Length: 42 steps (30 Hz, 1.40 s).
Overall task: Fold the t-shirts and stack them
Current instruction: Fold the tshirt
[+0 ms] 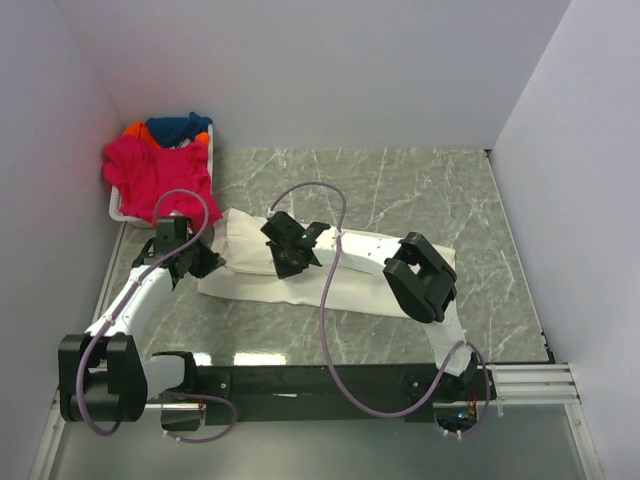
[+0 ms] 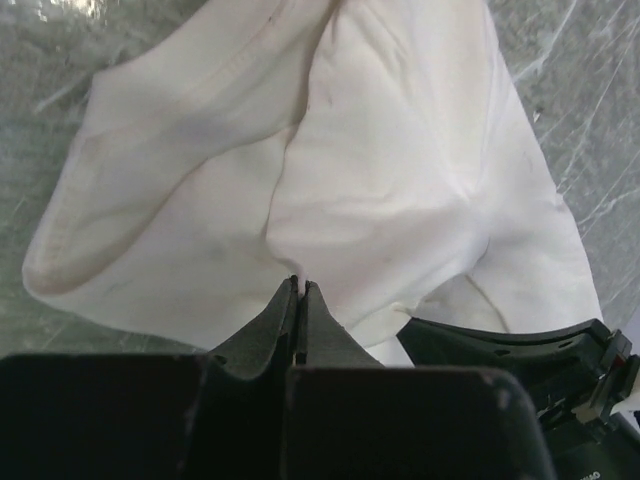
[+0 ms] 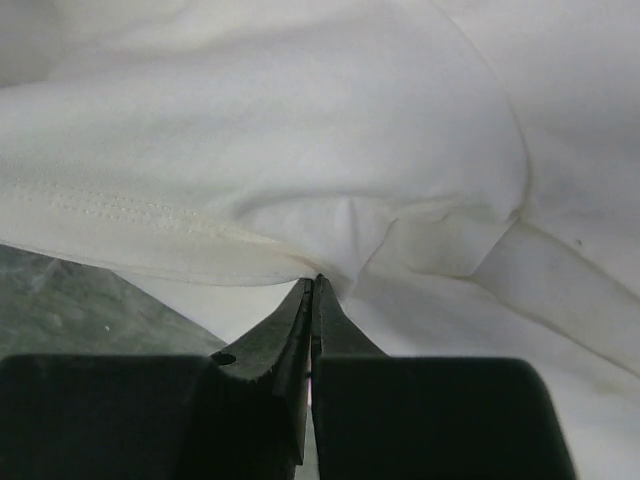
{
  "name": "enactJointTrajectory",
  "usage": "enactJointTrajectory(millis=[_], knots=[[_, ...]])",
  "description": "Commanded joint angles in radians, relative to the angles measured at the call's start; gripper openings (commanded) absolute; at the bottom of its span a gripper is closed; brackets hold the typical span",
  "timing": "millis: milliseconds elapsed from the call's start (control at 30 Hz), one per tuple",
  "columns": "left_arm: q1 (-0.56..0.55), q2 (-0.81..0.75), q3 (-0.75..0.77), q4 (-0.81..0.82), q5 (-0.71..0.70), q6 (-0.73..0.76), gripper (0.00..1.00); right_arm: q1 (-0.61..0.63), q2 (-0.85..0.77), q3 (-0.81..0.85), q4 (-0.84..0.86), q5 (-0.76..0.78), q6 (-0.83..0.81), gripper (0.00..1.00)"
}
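Left arm and right arm: white link shells between bulky black joint housings. A thin mauve cable runs in loose loops along each arm. Both bases are bolted to a black rail. Left pincer and right pincer: matte black, with wedge-shaped fingers tapering to thin tips and one small round hole near the root.

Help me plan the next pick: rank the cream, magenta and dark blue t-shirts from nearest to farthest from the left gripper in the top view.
From the left gripper:
1. cream t-shirt, spread right at its jaws.
2. magenta t-shirt, beyond it, draped over the white basket at its near end.
3. dark blue t-shirt, at the basket's far end.
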Motion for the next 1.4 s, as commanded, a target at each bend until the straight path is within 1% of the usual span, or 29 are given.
enactJointTrajectory(millis=[0,200,300,333,433,533,633,967,1033,1067,1133,1167,1233,1267,1367], knots=[[0.003,-0.057,-0.034,-0.011,0.020,-0.001,0.01,0.005,-0.089,-0.023,-0.027,-0.014,-0.020,0.03],[0.003,-0.091,-0.085,-0.024,0.044,-0.009,0.07,0.006,-0.123,-0.065,-0.038,-0.016,-0.023,0.03],[0.005,-0.110,-0.102,-0.041,0.054,-0.005,0.16,0.008,-0.125,-0.069,-0.047,-0.019,-0.030,0.03],[0.005,-0.116,-0.104,-0.044,0.055,-0.002,0.23,0.008,-0.123,-0.068,-0.051,-0.022,-0.031,0.03],[0.005,-0.145,-0.107,-0.069,0.060,0.003,0.34,0.011,-0.125,-0.072,-0.055,-0.025,-0.037,0.04],[0.005,-0.159,-0.085,-0.103,0.057,0.009,0.41,0.017,-0.121,-0.075,-0.064,-0.031,-0.040,0.04],[0.005,-0.163,-0.051,-0.110,0.037,0.014,0.44,0.022,-0.129,-0.089,-0.070,-0.023,-0.040,0.05],[0.003,-0.064,-0.001,-0.043,0.054,0.006,0.44,0.025,-0.141,-0.122,-0.085,0.040,-0.025,0.08],[0.002,-0.050,0.008,-0.031,0.049,0.003,0.45,0.023,-0.138,-0.120,-0.090,0.038,-0.027,0.12],[-0.003,-0.047,0.010,-0.025,0.049,-0.006,0.45,0.025,-0.144,-0.123,-0.088,0.037,-0.025,0.22],[-0.015,-0.035,0.013,-0.011,0.047,-0.018,0.46,0.025,-0.160,-0.128,-0.085,0.040,-0.028,0.36],[-0.036,-0.030,0.015,0.005,0.043,-0.034,0.47,0.025,-0.181,-0.131,-0.081,0.037,-0.028,0.46],[-0.067,-0.010,0.021,0.020,0.025,-0.054,0.48,0.022,-0.201,-0.131,-0.087,0.055,-0.028,0.52],[-0.105,0.001,0.025,0.037,0.017,-0.073,0.49,0.019,-0.226,-0.134,-0.091,0.061,-0.030,0.55],[-0.184,0.072,0.067,0.063,-0.014,-0.106,0.50,-0.012,-0.276,-0.169,-0.088,0.069,-0.017,0.57]])
